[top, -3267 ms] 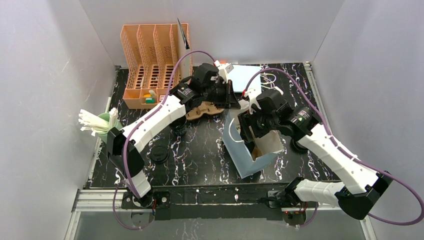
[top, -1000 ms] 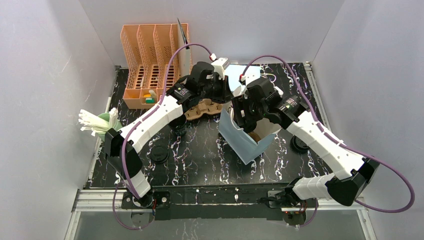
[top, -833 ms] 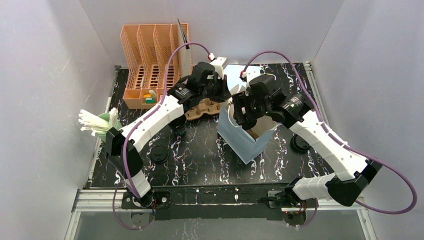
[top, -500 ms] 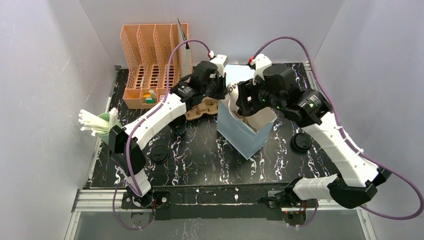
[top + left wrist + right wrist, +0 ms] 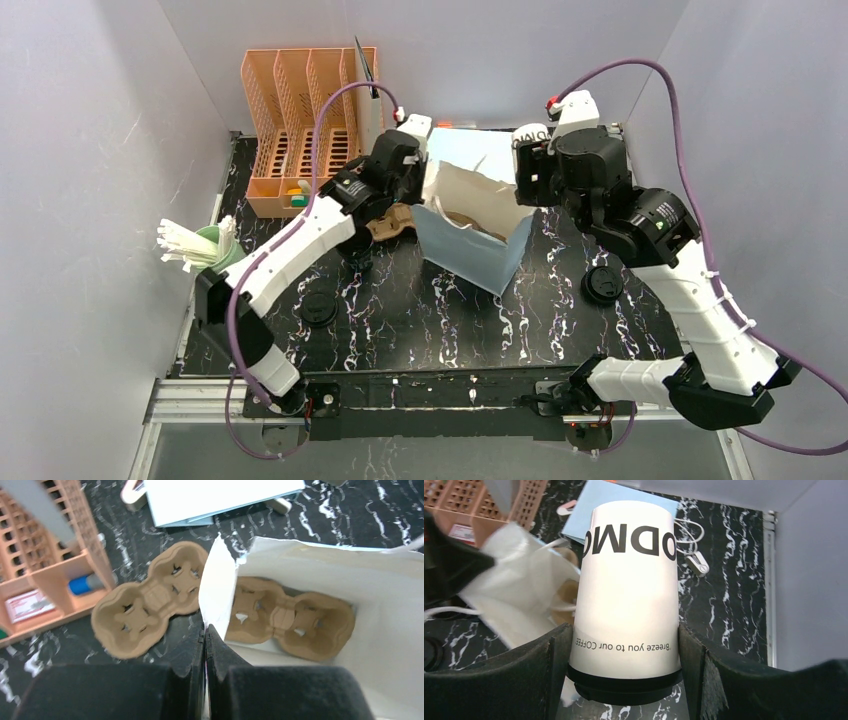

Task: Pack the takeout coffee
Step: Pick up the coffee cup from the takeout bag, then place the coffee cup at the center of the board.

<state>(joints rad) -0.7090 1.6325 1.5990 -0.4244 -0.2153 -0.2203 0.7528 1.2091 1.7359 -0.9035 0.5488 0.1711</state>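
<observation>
Left gripper (image 5: pixel 204 630): clamped on the rim of the open bag (image 5: pixel 465 255)
Right gripper (image 5: pixel 624 650): clamped on a white cup (image 5: pixel 626 590), black lid towards the wrist
Cup: held aloft by the bag's right corner
Carriers: one (image 5: pixel 287 617) is seen inside the bag, another (image 5: pixel 150 602) is laid on the desk (image 5: pixel 400 310) beside it

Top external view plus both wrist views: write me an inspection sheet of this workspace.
Surface: black marbled table, no spill seen.
Job's things: light-blue bag, open, a pulp carrier inside; white coffee cup with black lid in the right claw; round black lids on the table, cups beneath cannot tell.
Clutter: spare carrier beside the bag; orange organizer; green cup of straws.
Grippers: left claw shut on the bag's rim; right claw clamped on the cup.
Cables: purple cable arches over each arm.
Surroundings: plain grey walls.
</observation>
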